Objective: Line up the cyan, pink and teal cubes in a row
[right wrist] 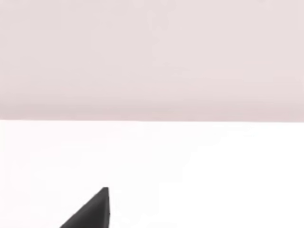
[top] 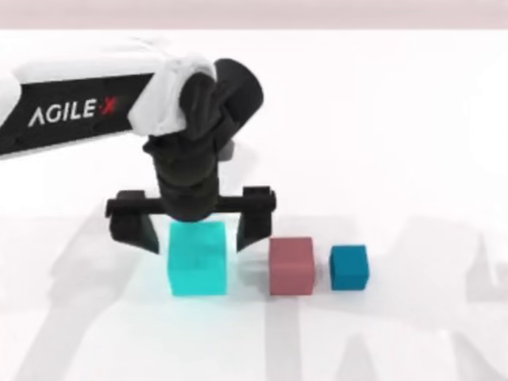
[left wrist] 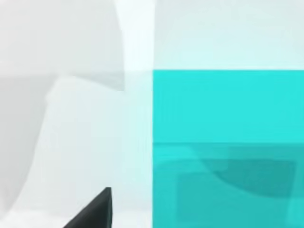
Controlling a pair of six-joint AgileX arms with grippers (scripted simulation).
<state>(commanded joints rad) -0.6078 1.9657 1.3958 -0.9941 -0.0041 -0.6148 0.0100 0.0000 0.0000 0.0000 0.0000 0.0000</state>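
Row: you've got 3 matte cubes in line on the white table (top: 413, 143): big bright cyan cube (top: 198, 260), dusty pink cube (top: 291, 266) just beside, small dark teal cube (top: 348, 267) rightmost.
Obstructions: pink cube sits near the right finger (top: 252, 222).
Left gripper (top: 193, 230): jaws spread wider than the cyan cube, straddling its far edge, gripping nothing.
Right arm: outside the top view.

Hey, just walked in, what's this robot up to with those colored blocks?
The left gripper hangs over the cyan cube, fingers spread wide to either side of its far edge and not clamped on it. The three cubes sit on the white table in a row: cyan on the left, the pink cube in the middle, the teal cube on the right, with small gaps between them. The right arm is out of the top view, and its wrist camera shows only bare table.
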